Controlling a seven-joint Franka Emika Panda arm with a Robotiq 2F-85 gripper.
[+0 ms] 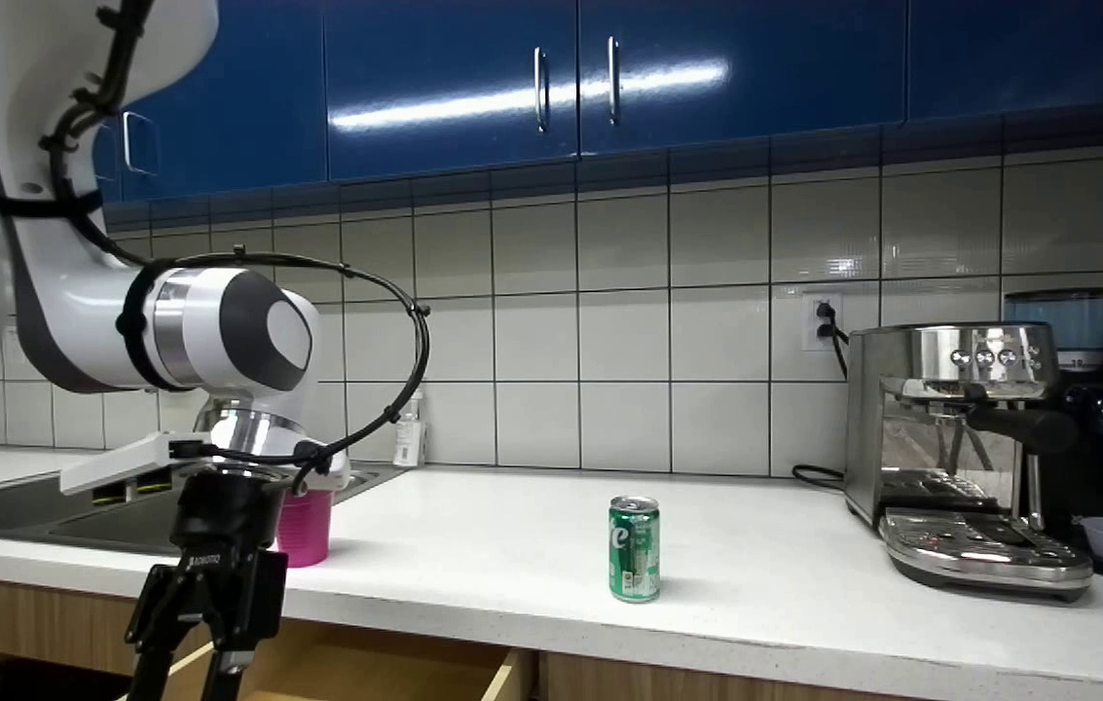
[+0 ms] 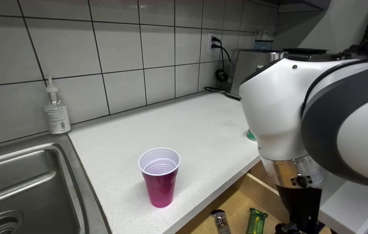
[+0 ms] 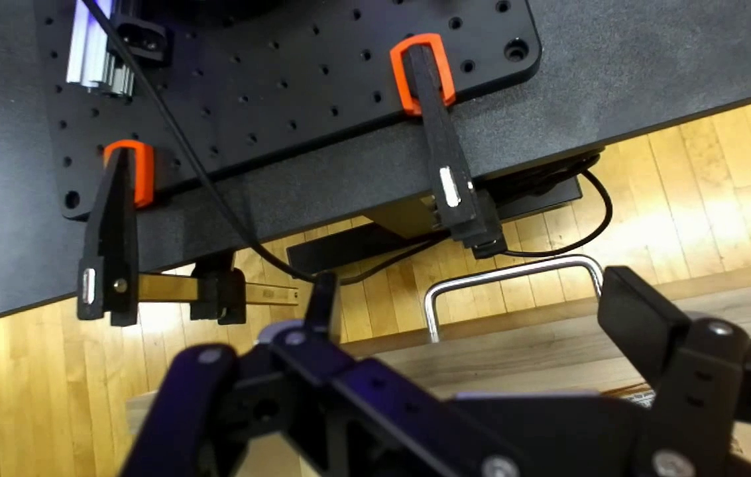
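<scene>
Handle (image 3: 514, 271) of the open drawer (image 2: 235, 201) appears only in the wrist view, seen between spread jaws.

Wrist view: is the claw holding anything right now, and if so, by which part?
Nothing is held. The claw stands open, and the metal handle seen through its gap is not gripped.

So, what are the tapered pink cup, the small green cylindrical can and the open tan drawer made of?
Tapered pink cup: apparently glossy plastic, with a shiny wall and ribbed white inside.
Small green cylindrical can: probably metal, printed, with a bare silvery top.
Open tan drawer: smooth-looking wood or plywood, judging by its colour; which, I can't tell.
</scene>
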